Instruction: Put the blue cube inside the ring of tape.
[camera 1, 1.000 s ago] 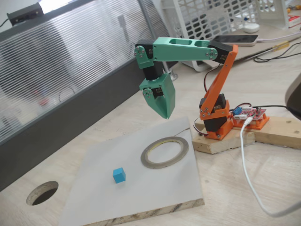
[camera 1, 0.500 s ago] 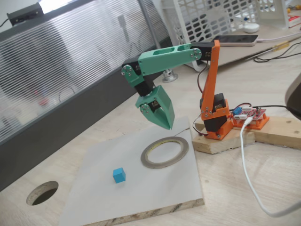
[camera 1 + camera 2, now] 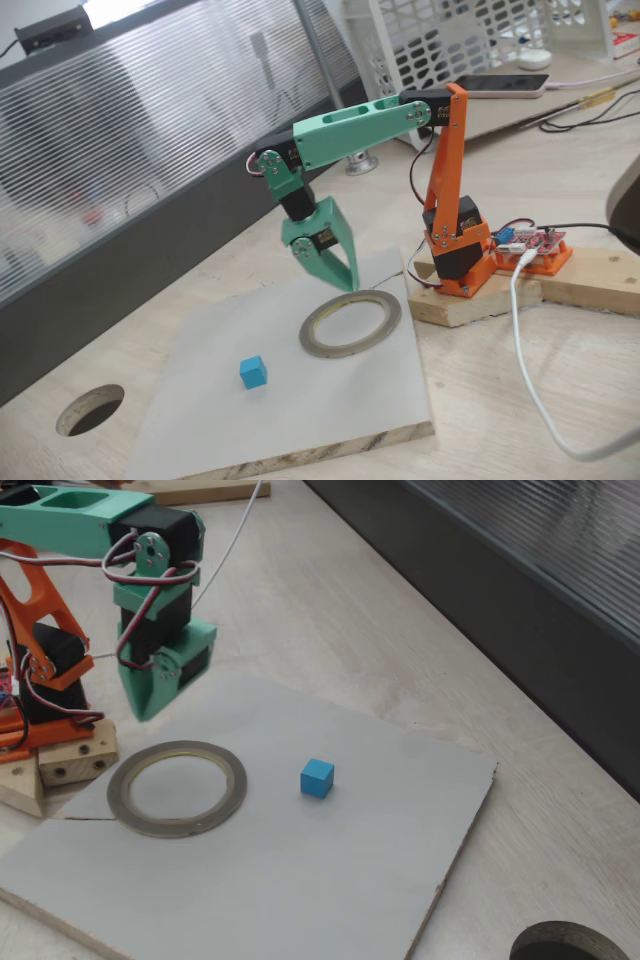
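While the gripper [image 3: 345, 283] hangs with fingers parted over the ring of tape's [image 3: 350, 323] far edge, blue cube [image 3: 253, 373] apart from the ring on the white board [image 3: 300, 880], fingertips visible in another fixed view.

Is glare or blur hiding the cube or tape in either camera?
No: both fixed views are evenly lit and sharp; the blue cube and the ring of tape read clearly, casting soft shadows; bright glare sits on the ribbed panel.
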